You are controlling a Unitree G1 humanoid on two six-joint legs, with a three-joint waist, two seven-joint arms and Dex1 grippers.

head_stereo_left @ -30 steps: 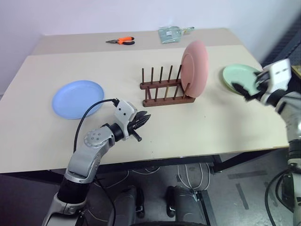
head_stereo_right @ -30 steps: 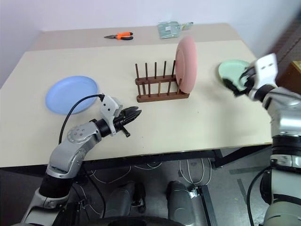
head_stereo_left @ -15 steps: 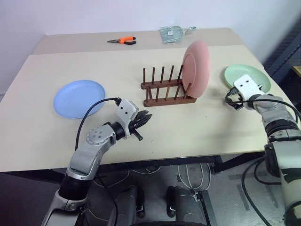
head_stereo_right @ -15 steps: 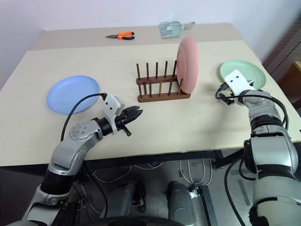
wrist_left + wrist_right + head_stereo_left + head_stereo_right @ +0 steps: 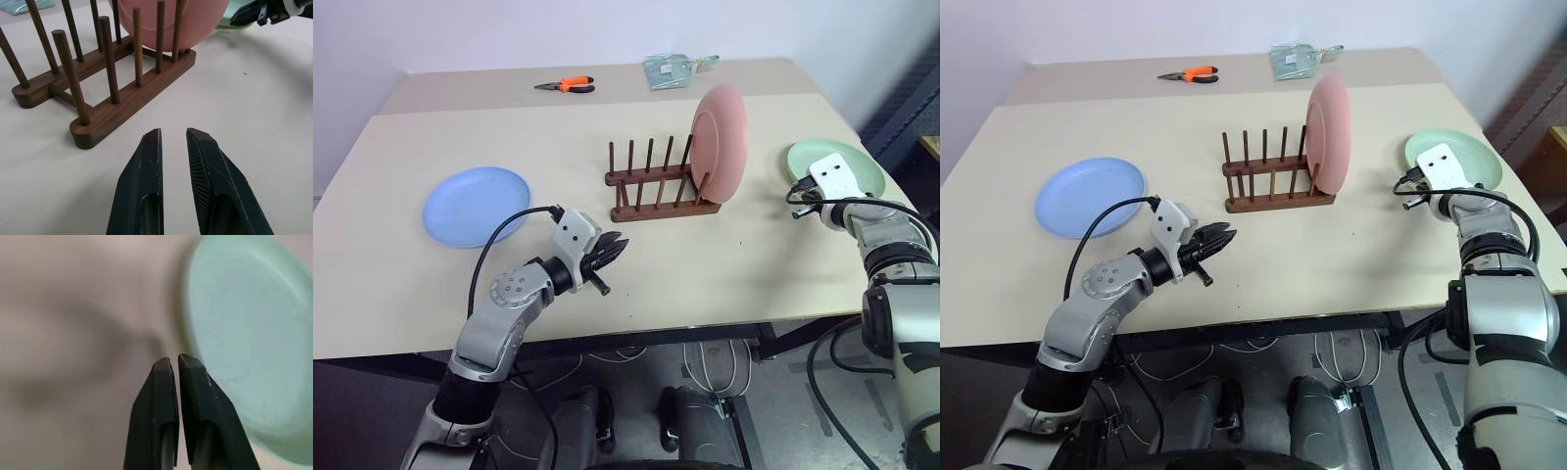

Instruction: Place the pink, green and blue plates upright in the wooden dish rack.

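The round pale green plate [image 5: 833, 164] lies flat at the counter's [image 5: 705, 255] far right corner, just beside my right fingers [image 5: 168, 363], which are pinched together empty at its near-left rim. My left fingers [image 5: 172, 137], a narrow gap between them, hover well apart, facing the dark wooden peg rack [image 5: 105, 117] holding the pink plate [image 5: 720, 142] upright; both my wrist views show nothing gripped.

Both head cameras look forward and down across the whole tabletop [image 5: 724, 264]. The left wrist camera sits low, close to the wooden dish rack [image 5: 105, 110]; the right wrist camera close against the green plate [image 5: 244, 342].
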